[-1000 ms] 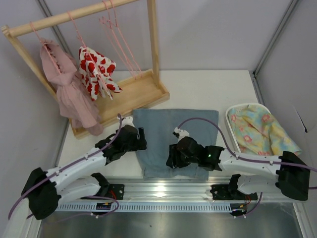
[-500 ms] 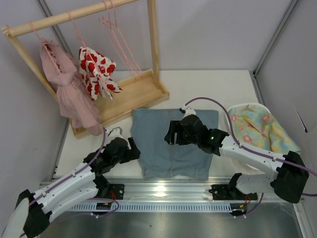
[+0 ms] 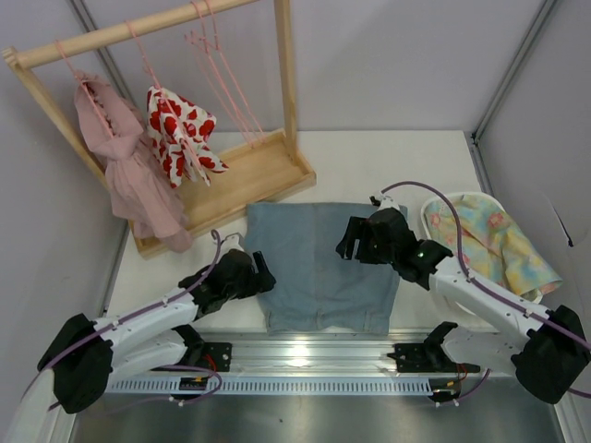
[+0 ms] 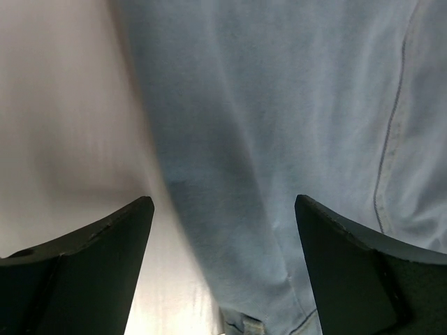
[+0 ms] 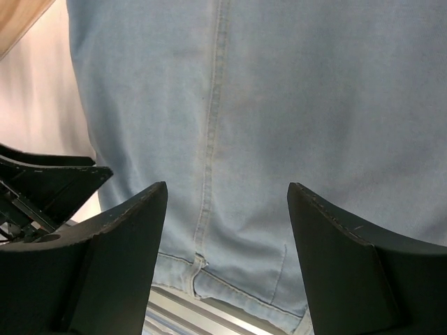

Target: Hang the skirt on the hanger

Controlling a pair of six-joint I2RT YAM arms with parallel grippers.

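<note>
The light blue denim skirt (image 3: 314, 268) lies flat on the white table, waistband toward the near edge. It fills much of the left wrist view (image 4: 279, 125) and the right wrist view (image 5: 279, 105). My left gripper (image 3: 262, 274) is open and empty at the skirt's left edge, its jaws (image 4: 223, 230) straddling that edge. My right gripper (image 3: 348, 245) is open and empty above the skirt's right half, jaws (image 5: 227, 230) wide over the denim. Empty pink wire hangers (image 3: 224, 83) hang on the wooden rack's rail, far from both grippers.
The wooden rack (image 3: 242, 175) stands at the back left with a pink ruffled dress (image 3: 125, 171) and a white garment with red hearts (image 3: 180, 134). A white basket (image 3: 432, 210) holding floral cloth sits at the right. A metal rail (image 3: 305, 355) runs along the near edge.
My right gripper has risen from the skirt's waistband and moved back and right over the skirt. My left gripper moved lower at the skirt's left edge.
</note>
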